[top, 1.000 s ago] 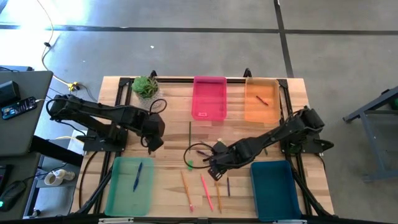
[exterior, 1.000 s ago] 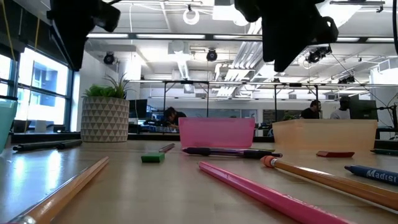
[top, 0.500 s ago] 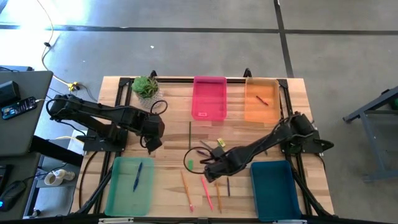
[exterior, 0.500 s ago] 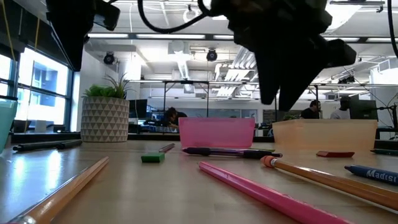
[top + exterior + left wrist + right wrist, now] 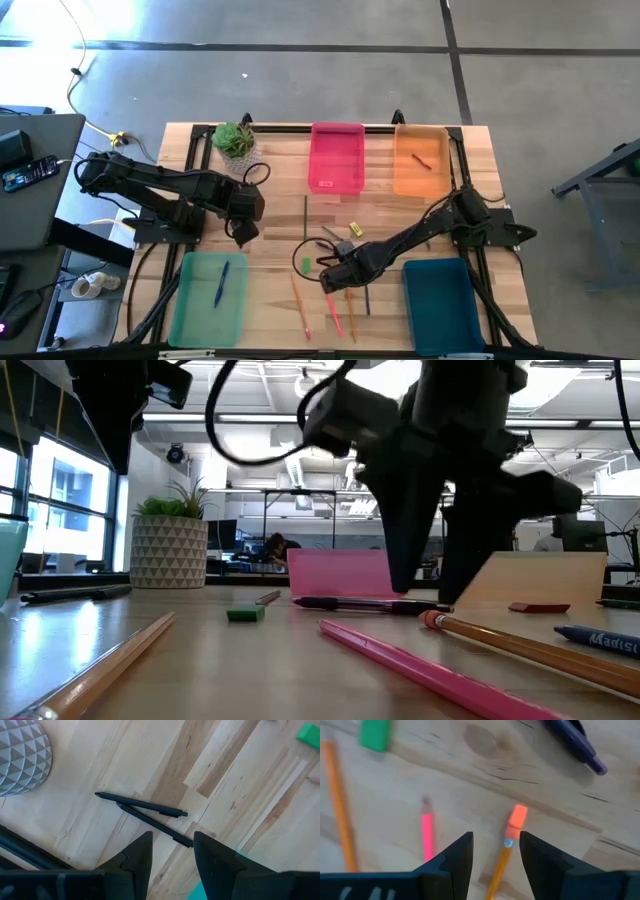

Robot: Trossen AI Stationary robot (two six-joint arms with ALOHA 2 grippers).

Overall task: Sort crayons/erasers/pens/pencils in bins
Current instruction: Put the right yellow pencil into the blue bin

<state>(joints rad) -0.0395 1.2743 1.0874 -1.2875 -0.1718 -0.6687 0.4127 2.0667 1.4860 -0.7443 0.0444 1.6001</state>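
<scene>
right gripper: the right gripper (image 5: 492,851) was low over the near middle of the table (image 5: 270,200), fingers spread apart with nothing between them, straddling the eraser end of an orange pencil (image 5: 509,836)

step: looked like lining up to grab that pencil, not gripped yet

neighbours: a pink pencil (image 5: 426,831) lay just beside it, another orange pencil (image 5: 339,805) further left, plus a green eraser (image 5: 376,732) and a dark pen (image 5: 575,742) on the far side

left gripper: the left gripper (image 5: 172,851) hung over the left part of the table, fingers apart and empty, two black pens (image 5: 145,810) right under it, waiting I guess

bins: pink bin (image 5: 337,157) and orange bin (image 5: 421,160) at the far edge, green bin (image 5: 210,297) near left with a blue pen (image 5: 219,284) in it, teal bin (image 5: 442,305) near right, apparently empty

next move: drop a touch, pinch the pencil shaft, lift it clear of the pink one, then carry it to a bin; can't say which bin is for pencils
</scene>
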